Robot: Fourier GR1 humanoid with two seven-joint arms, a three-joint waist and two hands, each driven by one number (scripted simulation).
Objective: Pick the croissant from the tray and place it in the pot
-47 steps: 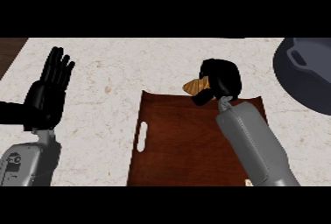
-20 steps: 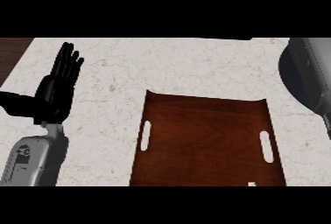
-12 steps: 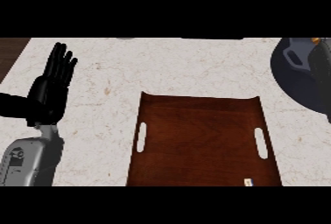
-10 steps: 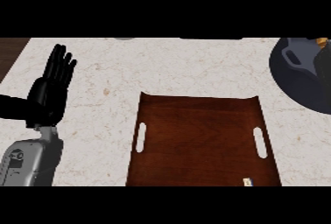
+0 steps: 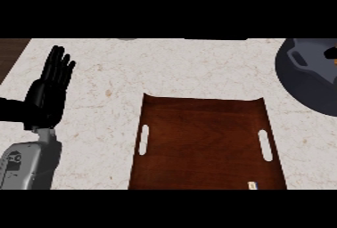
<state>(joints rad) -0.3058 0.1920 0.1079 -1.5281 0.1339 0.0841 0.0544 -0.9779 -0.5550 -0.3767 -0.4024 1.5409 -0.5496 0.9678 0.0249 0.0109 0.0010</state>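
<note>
Pot [image 5: 308,78] cut by right edge. Dark shape [image 5: 331,52] and tan sliver [image 5: 335,63] inside it: too little shows to identify. Tray [image 5: 197,133] and left forearm [image 5: 26,165] cut off at bottom. Small white mark [image 5: 252,185] on tray, unreadable.

Soft, even light is falling from above on the pale worktop [image 5: 197,67], which is reading bright and flat across its whole width. The brown tray [image 5: 204,142] is catching a faint, broad sheen near its middle and is darkening toward its far edge. The grey pot [image 5: 309,84] is showing gentle shading, lighter on its rim than on its wall. The left robot hand [image 5: 49,95] is reading as near-solid black, with little surface detail coming through.
</note>
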